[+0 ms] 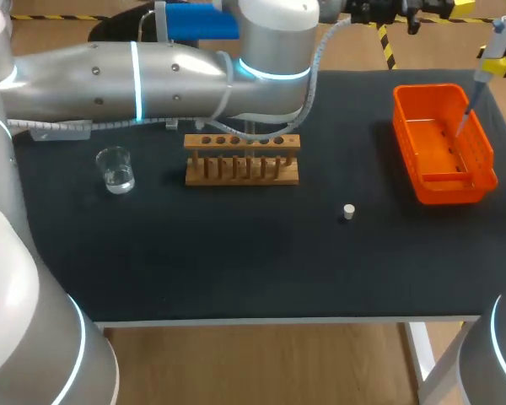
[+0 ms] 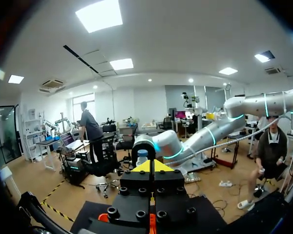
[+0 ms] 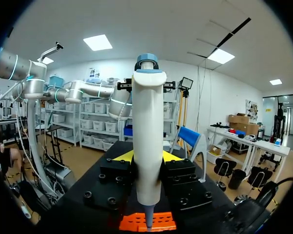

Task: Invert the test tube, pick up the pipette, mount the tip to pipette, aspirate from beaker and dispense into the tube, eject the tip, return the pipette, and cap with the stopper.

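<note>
Above the orange plastic tray [image 1: 445, 189] at the table's right end hung the white pipette with a pale blue cap [image 3: 149, 141]. It was upright, clamped from both sides between the yellow tips of the right gripper [image 3: 149, 166], its thin lower end pointing into the tray. This looked like the tip-ejecting step; a tip was still seated. The next move would call for the left gripper to press the pipette's button and eject the tip into the tray. The left gripper [image 2: 151, 168] was closed.
</note>
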`<state>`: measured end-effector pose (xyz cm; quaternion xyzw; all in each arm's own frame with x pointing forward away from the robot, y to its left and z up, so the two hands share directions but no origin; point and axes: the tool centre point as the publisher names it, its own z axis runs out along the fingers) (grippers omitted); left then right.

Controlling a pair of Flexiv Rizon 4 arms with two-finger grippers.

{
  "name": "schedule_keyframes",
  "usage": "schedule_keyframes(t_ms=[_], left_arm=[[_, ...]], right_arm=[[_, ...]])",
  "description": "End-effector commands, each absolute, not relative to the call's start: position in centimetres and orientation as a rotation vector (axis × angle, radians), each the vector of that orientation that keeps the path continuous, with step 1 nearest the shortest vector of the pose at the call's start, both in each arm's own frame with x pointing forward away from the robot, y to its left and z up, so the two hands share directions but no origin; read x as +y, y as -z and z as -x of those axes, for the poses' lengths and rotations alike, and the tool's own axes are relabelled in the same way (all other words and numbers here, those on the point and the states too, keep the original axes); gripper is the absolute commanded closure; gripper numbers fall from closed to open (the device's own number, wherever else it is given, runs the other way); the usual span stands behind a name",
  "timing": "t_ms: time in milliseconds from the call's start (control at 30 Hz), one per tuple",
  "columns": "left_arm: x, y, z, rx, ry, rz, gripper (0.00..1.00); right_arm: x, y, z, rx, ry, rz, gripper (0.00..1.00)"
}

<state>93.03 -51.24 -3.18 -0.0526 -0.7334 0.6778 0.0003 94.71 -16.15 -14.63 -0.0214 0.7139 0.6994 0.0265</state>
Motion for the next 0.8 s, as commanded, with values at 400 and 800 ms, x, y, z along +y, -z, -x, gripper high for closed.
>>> schedule_keyframes(t_ms=[400,800], left_arm=[[-54.6,3.6,-93.1,-2.272,-2.13,0.208,1.0],[-55.6,4.3,-93.6,-2.238,-2.123,0.223,1.0]], right_arm=[[-16.2,14.5,-94.7,2.21,-2.156,0.066,1.0],[-16.2,14.5,-94.7,2.21,-2.156,0.066,1.0]])
